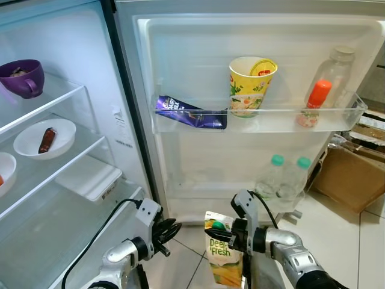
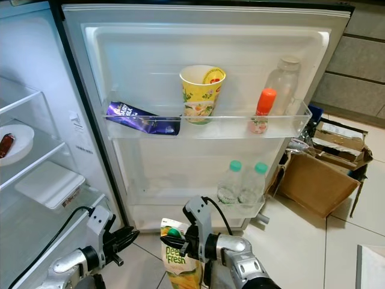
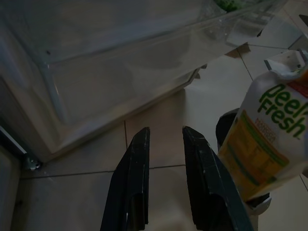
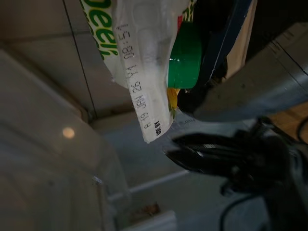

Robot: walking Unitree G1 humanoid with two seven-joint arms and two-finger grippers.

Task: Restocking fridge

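Your right gripper [image 1: 224, 235] is clamped on the Peel Fresh juice carton [image 1: 224, 260] top, bottom centre; left gripper [image 3: 163, 139] parted, empty, just beside it.

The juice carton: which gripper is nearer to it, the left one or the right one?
Right. The right gripper is shut on the juice carton at its top. The left gripper hangs beside it, apart, fingers open and holding nothing.

On the upper door shelf [image 1: 258, 120], a cup [image 1: 249, 84] stands between a wrapper [image 1: 189, 112] and 2 bottles [image 1: 325, 87].
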